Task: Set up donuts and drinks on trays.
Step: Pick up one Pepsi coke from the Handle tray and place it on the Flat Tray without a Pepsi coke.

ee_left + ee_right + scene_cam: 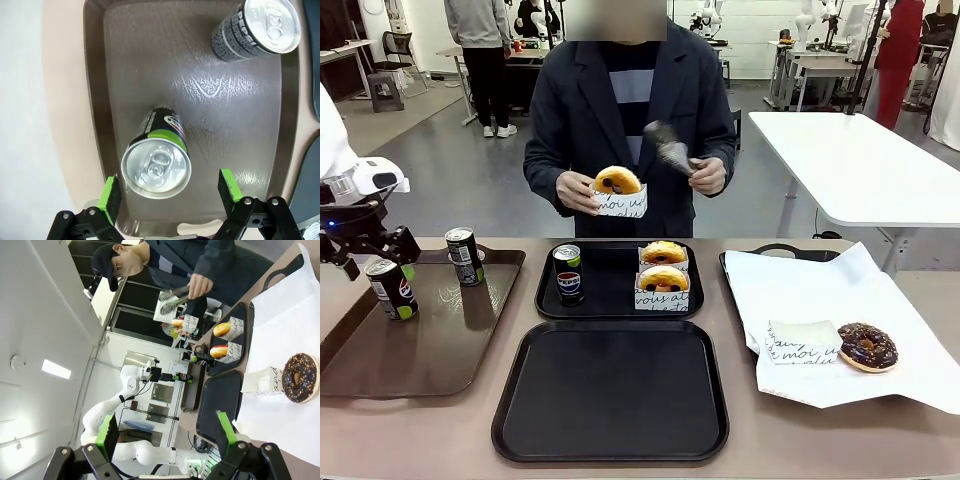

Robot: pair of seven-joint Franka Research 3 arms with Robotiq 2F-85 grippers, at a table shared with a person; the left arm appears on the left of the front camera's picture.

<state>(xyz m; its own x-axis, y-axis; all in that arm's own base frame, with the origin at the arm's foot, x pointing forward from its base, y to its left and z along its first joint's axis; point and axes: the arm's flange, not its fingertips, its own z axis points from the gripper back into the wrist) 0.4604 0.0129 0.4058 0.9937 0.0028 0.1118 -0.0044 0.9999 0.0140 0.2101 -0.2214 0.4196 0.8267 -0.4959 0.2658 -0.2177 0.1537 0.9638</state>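
Left gripper (168,189) pointed down at frame bottom, fingers (110,194) held apart over slim black Pepsi can (156,170), right gripper (166,429) likewise parted.

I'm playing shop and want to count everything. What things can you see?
Cans: three, black; two on the brown tray, one on the far black tray.
Glazed donuts: three, yellow, boxed; two on the far black tray, one held by the person.
Chocolate donut: one, brown; on white paper, beside a white box.
Black trays: three; middle, far and near, and right, under the white paper.
Brown tray: one; left.
Tongs: one, grey; held by the person.
Person's hands: two; holding donut and tongs.
Grippers: two, black with green pads, open; left gripper over a can, right gripper holding nothing.
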